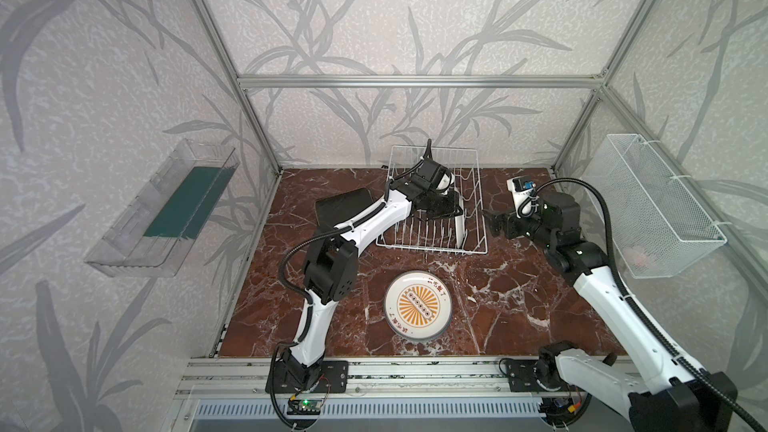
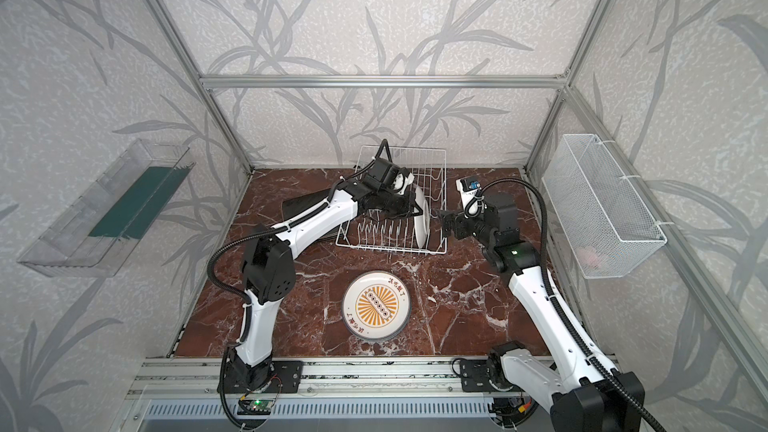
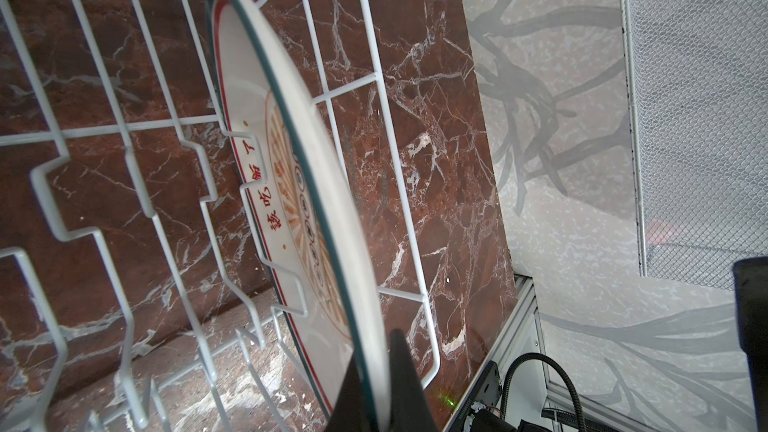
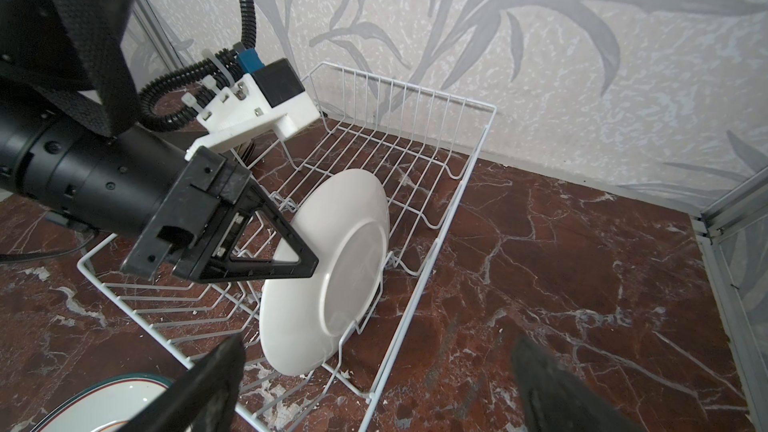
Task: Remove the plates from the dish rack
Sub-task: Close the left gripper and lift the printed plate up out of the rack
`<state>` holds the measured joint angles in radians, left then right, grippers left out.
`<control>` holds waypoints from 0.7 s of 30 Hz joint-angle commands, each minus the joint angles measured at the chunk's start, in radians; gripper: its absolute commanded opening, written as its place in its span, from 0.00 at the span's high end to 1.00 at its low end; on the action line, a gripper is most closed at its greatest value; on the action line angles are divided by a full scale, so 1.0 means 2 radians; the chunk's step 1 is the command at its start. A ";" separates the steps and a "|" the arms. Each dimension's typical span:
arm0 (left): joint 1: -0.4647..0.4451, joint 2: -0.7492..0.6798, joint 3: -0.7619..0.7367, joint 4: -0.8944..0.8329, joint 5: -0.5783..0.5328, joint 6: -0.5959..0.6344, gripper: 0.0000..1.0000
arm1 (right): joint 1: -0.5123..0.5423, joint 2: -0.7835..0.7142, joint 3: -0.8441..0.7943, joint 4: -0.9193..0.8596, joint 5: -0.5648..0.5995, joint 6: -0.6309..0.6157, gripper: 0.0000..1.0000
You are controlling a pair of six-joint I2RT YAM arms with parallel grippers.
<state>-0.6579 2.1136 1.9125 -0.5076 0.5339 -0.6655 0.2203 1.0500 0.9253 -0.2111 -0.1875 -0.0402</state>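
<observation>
Left gripper [image 3: 380, 388] clamped on rim of racked round plate [image 4: 332, 268], upright in dish rack [image 4: 415, 147]: left wrist shows sunburst face, right wrist plain back. Right gripper [image 1: 490, 222] wide, beside rack. Tabletop [image 1: 519, 305]: one flat round plate [image 1: 417, 305], one square plate [image 1: 334, 207].

We recorded walls [image 1: 415, 14] on three sides, papered in pale textured cream with large grey leaf fronds and bounded by an aluminium profile frame [image 1: 415, 81]. The work surface [image 1: 519, 309] was glossy red-brown marble pattern with white veining, edged at the front by an aluminium rail [image 1: 415, 371]. We noted a clear plastic tray [image 1: 124, 259] with a dark green strip [image 1: 187, 205] on the left wall and a white fine-mesh basket [image 1: 648, 201] on the right wall, under even, diffuse light.
</observation>
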 commanded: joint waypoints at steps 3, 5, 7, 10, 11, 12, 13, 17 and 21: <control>0.002 -0.030 -0.025 0.065 0.015 -0.049 1.00 | -0.003 -0.008 -0.005 0.002 -0.004 -0.005 0.01; 0.002 -0.036 -0.032 0.080 0.018 -0.058 1.00 | -0.002 -0.009 -0.004 0.002 -0.004 -0.005 0.01; 0.001 -0.041 -0.033 0.081 0.018 -0.060 1.00 | -0.003 -0.009 -0.004 0.002 -0.003 -0.005 0.01; 0.001 -0.047 -0.030 0.076 0.015 -0.057 1.00 | -0.003 -0.011 -0.004 0.003 -0.002 -0.005 0.01; 0.001 -0.050 -0.030 0.073 0.013 -0.057 1.00 | -0.003 -0.011 -0.004 0.003 -0.001 -0.005 0.01; 0.001 -0.052 -0.030 0.072 0.012 -0.057 1.00 | -0.003 -0.011 -0.004 0.004 -0.001 -0.005 0.01; 0.001 -0.054 -0.030 0.071 0.012 -0.057 1.00 | -0.003 -0.012 -0.004 0.004 -0.001 -0.005 0.01; 0.001 -0.065 -0.027 0.071 0.012 -0.056 1.00 | -0.003 -0.013 -0.004 0.005 -0.001 -0.003 0.01; 0.001 -0.073 -0.012 0.045 0.009 -0.039 1.00 | -0.003 -0.015 -0.005 0.006 -0.001 -0.002 0.01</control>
<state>-0.6563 2.0434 1.8503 -0.4183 0.5541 -0.7601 0.2203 1.0447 0.9253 -0.2111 -0.1879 -0.0452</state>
